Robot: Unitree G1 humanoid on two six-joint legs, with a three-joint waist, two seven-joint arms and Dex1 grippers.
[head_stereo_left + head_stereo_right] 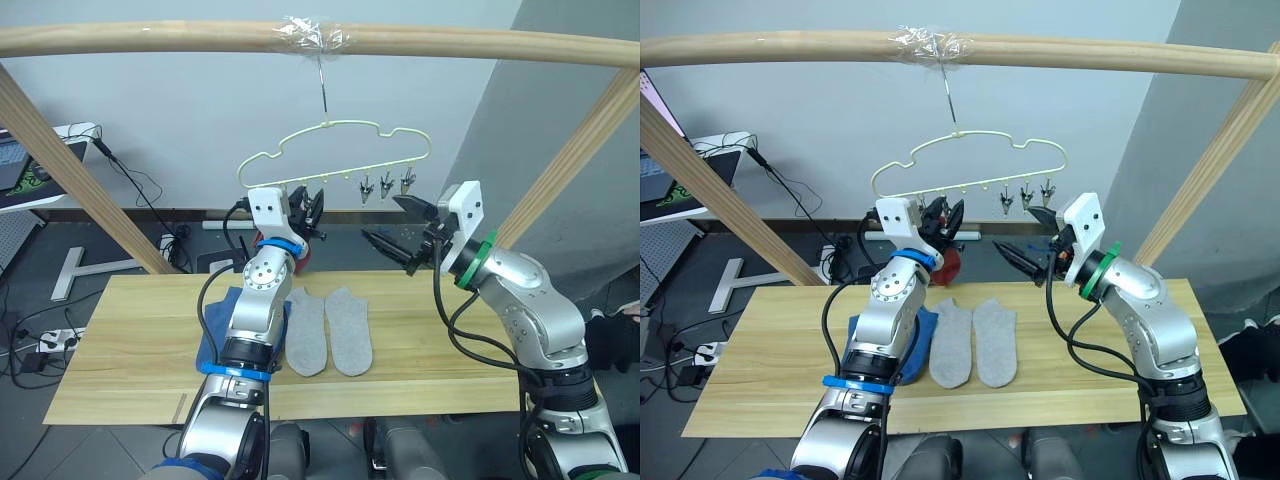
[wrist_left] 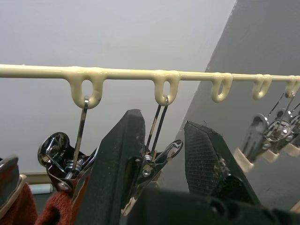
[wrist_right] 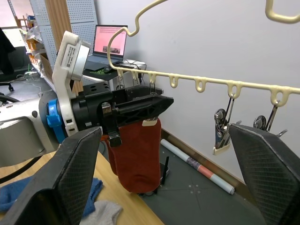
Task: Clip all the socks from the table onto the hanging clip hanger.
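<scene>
Head view: left tool (image 1: 313,203) raised at clip hanger (image 1: 335,150); right tool (image 1: 395,225) released; grey socks (image 1: 329,330) flat on table (image 1: 130,350). Right wrist: rust sock (image 3: 137,157) hanging clipped. Left wrist: fingers (image 2: 117,164) parted around clip (image 2: 157,157).

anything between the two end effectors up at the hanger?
Yes: the hanger's bar and hanging clips between left end effector and right end effector. Grey socks far below.

You see a wooden frame bar (image 1: 200,38) overhead, tape (image 1: 308,32) wrapped around it, and an open laptop (image 3: 109,41) behind.
</scene>
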